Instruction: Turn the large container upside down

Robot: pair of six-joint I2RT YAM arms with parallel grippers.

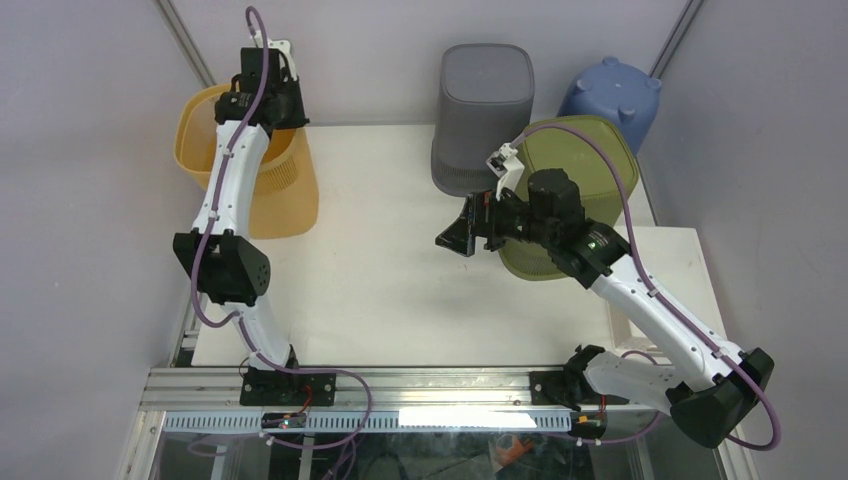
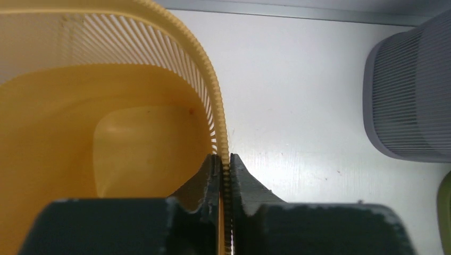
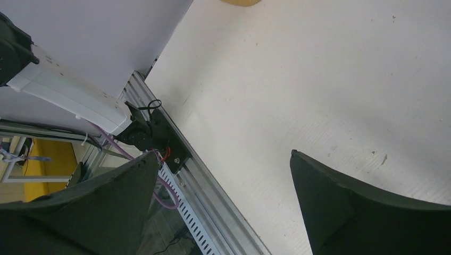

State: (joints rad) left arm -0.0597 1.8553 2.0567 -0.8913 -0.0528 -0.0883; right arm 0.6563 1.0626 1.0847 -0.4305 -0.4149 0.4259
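Firmly clamped on the ribbed rim (image 2: 211,93), the left gripper (image 2: 225,158) holds the yellow slatted basket (image 1: 295,195) at the counter's (image 1: 380,290) far left corner; thin plastic, probably light and springy. The right gripper (image 3: 223,155) hangs wide.

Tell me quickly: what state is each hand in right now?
Left hand: closed on the yellow basket, at its rim.
Right hand: open, holding nothing.
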